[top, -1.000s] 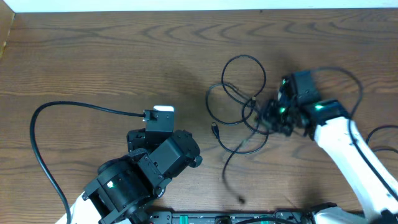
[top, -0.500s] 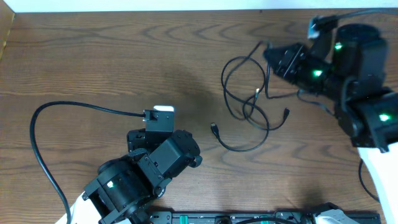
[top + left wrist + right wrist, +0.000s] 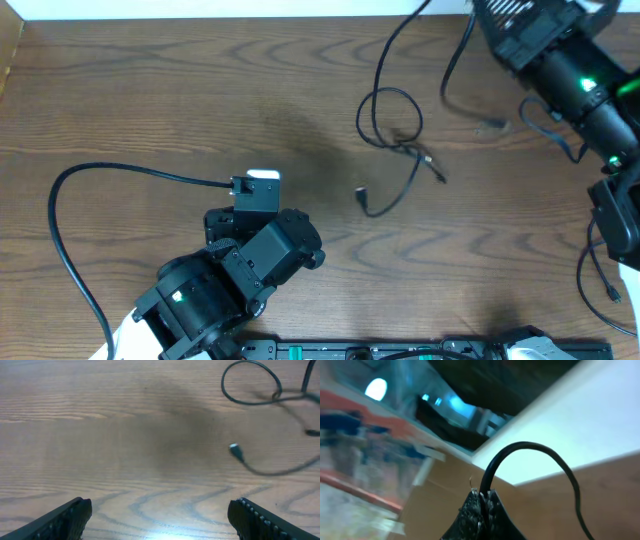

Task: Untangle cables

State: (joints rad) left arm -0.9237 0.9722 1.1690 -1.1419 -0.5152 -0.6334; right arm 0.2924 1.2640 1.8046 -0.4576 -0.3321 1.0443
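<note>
Thin glossy black cables [image 3: 395,130] lie as a loose loop with trailing plug ends on the wooden table, right of centre; they also show in the left wrist view [image 3: 250,385], top right, with a plug end [image 3: 235,450]. One strand rises from the loop toward the top edge. My right gripper [image 3: 484,502] is shut on a black cable [image 3: 530,450] and is raised high at the top right [image 3: 500,20], tilted up. My left gripper [image 3: 160,520] is open and empty, high over bare table at the lower left [image 3: 255,215].
A thicker black robot cable [image 3: 90,175] curves across the left of the table to the left arm. The table's far edge meets a white wall [image 3: 200,8]. Blue-black arm wiring hangs at the right [image 3: 545,120].
My right gripper has lifted and swung from the cable pile to the top right, pulling a cable up. The pile has spread out and thinned. The left arm has not moved.
</note>
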